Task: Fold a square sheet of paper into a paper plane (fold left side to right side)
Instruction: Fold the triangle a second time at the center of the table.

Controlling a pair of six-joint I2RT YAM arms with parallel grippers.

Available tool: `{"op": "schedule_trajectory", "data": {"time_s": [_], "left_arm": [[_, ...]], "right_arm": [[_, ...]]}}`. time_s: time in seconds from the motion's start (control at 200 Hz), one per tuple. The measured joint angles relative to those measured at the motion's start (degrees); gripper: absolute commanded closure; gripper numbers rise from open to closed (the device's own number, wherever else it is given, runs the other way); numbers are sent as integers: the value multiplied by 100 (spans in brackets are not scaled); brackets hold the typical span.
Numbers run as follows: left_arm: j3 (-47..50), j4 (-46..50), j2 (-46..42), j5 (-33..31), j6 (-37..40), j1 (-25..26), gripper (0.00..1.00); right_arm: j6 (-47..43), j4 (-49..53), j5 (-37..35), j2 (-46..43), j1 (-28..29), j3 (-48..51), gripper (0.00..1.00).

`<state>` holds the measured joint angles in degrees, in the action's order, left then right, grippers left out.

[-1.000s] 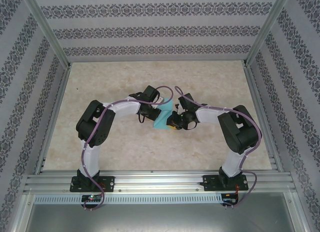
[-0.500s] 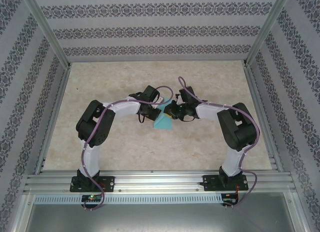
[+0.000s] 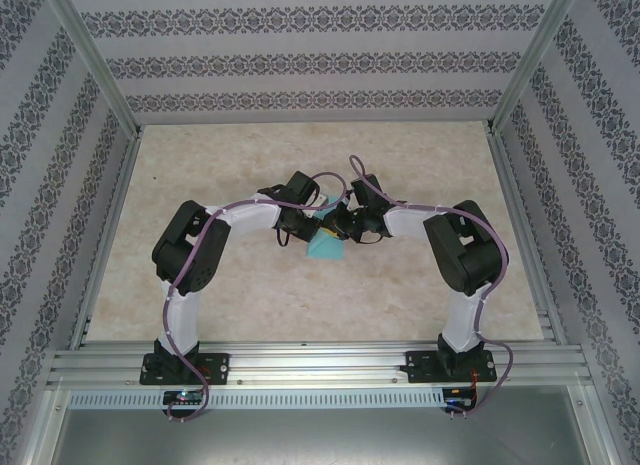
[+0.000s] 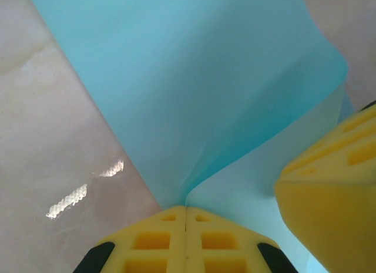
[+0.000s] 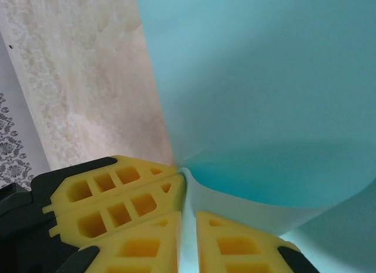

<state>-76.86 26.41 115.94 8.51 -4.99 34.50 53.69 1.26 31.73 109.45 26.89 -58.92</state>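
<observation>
The square sheet of paper [image 3: 322, 249] is thin and teal-blue. It lies at the table's middle, bent over on itself in a loose curl [image 5: 264, 79] with no flat crease. My left gripper [image 3: 313, 225] is shut on one edge, and paper fans out from its closed yellow tips [image 4: 185, 211]. My right gripper [image 3: 338, 226] sits right against it, with its yellow finger [image 4: 329, 191] resting on the sheet [image 4: 194, 79]. In the right wrist view the right gripper [image 5: 188, 217] is part open at the curled edge, a slim gap showing between its tips. The left gripper's fingers [image 5: 117, 196] touch them.
The beige marbled table [image 3: 250, 165] stretches around the paper on all sides. Patterned walls and metal frame posts [image 3: 95, 60] enclose it. An aluminium rail [image 3: 320, 360] carrying both arm bases runs along the near edge.
My right gripper has moved left and slightly away, up to the left gripper, across the paper. Less of the sheet shows from above. The left arm has stayed still.
</observation>
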Motion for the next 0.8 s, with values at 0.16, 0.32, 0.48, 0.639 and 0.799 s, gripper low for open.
{"op": "schedule_trajectory", "data": {"time_s": [0.16, 0.32, 0.48, 0.639, 0.799], "left_arm": [[0, 0, 0, 0, -2, 0, 100], [0, 0, 0, 0, 0, 0, 100], [0, 0, 0, 0, 0, 0, 100], [0, 0, 0, 0, 0, 0, 100], [0, 0, 0, -11, -42, 0, 100]], "right_arm": [[-61, 111, -42, 2, 2, -7, 85], [-127, 214, -103, 55, 2, -22, 85], [-192, 315, -168, 81, 2, -24, 85], [-238, 343, -170, 107, 2, -24, 85], [-260, 361, -179, 109, 2, -24, 85]]}}
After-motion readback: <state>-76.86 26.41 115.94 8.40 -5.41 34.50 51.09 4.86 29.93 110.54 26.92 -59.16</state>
